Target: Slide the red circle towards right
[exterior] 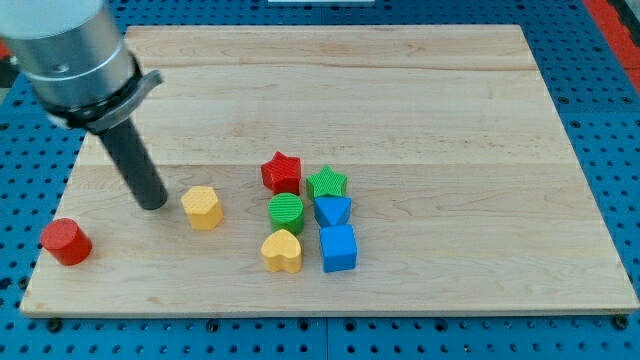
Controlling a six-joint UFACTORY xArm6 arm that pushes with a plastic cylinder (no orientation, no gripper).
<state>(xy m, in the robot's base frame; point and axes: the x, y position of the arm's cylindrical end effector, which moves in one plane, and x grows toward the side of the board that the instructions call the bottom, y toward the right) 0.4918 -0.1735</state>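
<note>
The red circle (pixel 66 241) is a short red cylinder near the board's bottom left corner. My tip (pixel 153 204) rests on the board up and to the right of it, with a clear gap between them. A yellow hexagon block (pixel 202 207) sits just right of the tip, not touching it.
A cluster sits at the board's lower middle: red star (pixel 282 172), green star (pixel 327 184), green circle (pixel 286 212), blue triangle-like block (pixel 332 211), yellow heart (pixel 282 251), blue cube (pixel 338 248). The wooden board's left edge (pixel 60 200) is close to the red circle.
</note>
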